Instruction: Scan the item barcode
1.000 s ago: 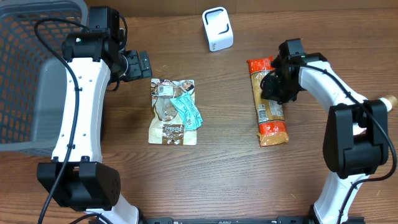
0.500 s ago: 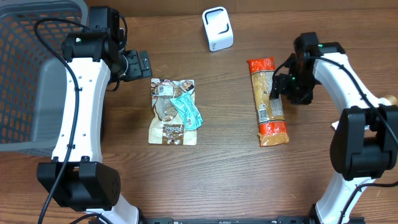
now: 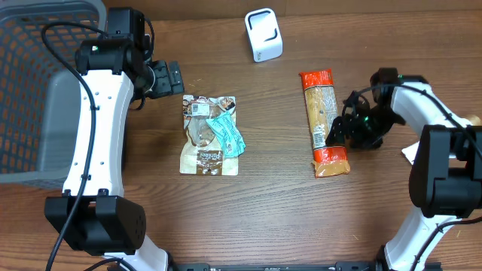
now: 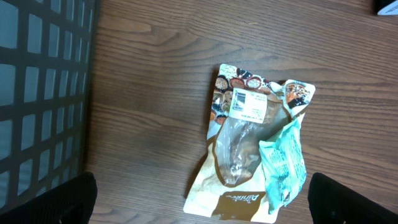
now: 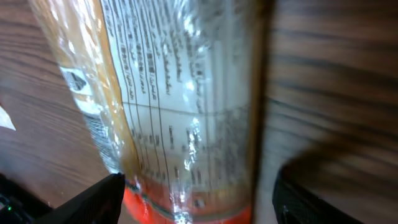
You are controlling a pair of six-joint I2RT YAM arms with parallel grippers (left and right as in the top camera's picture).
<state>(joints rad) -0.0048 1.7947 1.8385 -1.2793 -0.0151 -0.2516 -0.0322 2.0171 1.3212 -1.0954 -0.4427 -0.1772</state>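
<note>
A long clear pasta package (image 3: 324,123) with orange ends lies on the wooden table right of centre, printed label up. My right gripper (image 3: 337,129) sits low beside its right edge, open. In the right wrist view the package (image 5: 180,112) fills the frame and lies on the table, with the right gripper (image 5: 199,208) standing open around its orange end. A brown pouch (image 3: 209,137) with a teal packet (image 3: 227,134) on it lies left of centre. My left gripper (image 3: 173,77) hovers open beyond it, empty. The white scanner (image 3: 263,34) stands at the back.
A grey mesh basket (image 3: 41,90) fills the left side and shows in the left wrist view as the basket (image 4: 37,93). The pouch (image 4: 242,155) bears a white barcode label (image 4: 249,104). A white scrap of paper (image 3: 410,154) lies at the right edge.
My right gripper has opened off the pasta package and swung right and toward the front, ending beside it. The package stays on the table. The left arm has not moved.
</note>
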